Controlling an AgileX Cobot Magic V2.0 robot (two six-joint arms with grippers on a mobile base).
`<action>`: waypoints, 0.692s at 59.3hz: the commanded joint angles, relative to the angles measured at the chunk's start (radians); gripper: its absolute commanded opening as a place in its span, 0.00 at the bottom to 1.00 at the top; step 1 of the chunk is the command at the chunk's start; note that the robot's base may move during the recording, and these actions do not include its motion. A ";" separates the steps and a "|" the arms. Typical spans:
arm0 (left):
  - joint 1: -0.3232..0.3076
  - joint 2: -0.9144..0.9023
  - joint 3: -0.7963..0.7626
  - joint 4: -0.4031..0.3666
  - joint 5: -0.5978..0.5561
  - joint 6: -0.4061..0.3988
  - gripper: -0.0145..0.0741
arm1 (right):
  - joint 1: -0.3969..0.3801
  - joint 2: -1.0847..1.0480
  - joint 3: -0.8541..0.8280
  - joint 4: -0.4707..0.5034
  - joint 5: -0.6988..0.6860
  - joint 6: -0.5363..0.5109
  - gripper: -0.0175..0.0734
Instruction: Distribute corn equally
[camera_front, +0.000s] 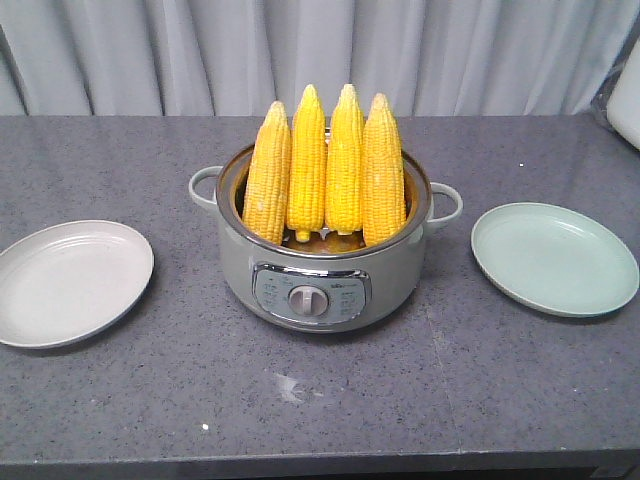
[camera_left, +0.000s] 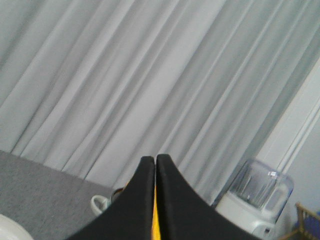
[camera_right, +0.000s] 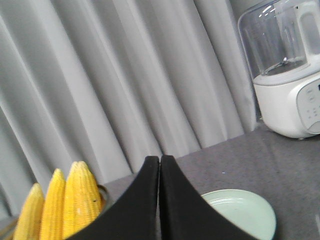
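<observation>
Centre of bench (camera_front: 150, 400): four corn cobs (camera_front: 325, 165) stand tips-up in cooker pot (camera_front: 300, 290), grey plate (camera_front: 70, 285) left, green plate (camera_front: 555, 260) right. Both left fingers (camera_left: 142, 190) and right fingers (camera_right: 175, 190) pressed together, empty; corn lies left of right fingers; neither arm clearly nearer.

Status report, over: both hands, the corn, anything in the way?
Left hand shut, empty. Right hand shut, empty. Four corn cobs upright in cooker; grey plate and green plate bare. Nothing seen in the way.
</observation>
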 joint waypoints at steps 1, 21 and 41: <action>0.000 0.107 -0.098 0.010 0.053 0.085 0.16 | 0.000 0.085 -0.096 0.071 -0.006 -0.223 0.22; 0.000 0.397 -0.311 0.010 0.142 0.226 0.37 | 0.000 0.358 -0.201 0.495 0.085 -0.875 0.62; 0.000 0.462 -0.348 0.010 0.154 0.226 0.71 | 0.000 0.603 -0.310 0.504 0.073 -0.929 0.85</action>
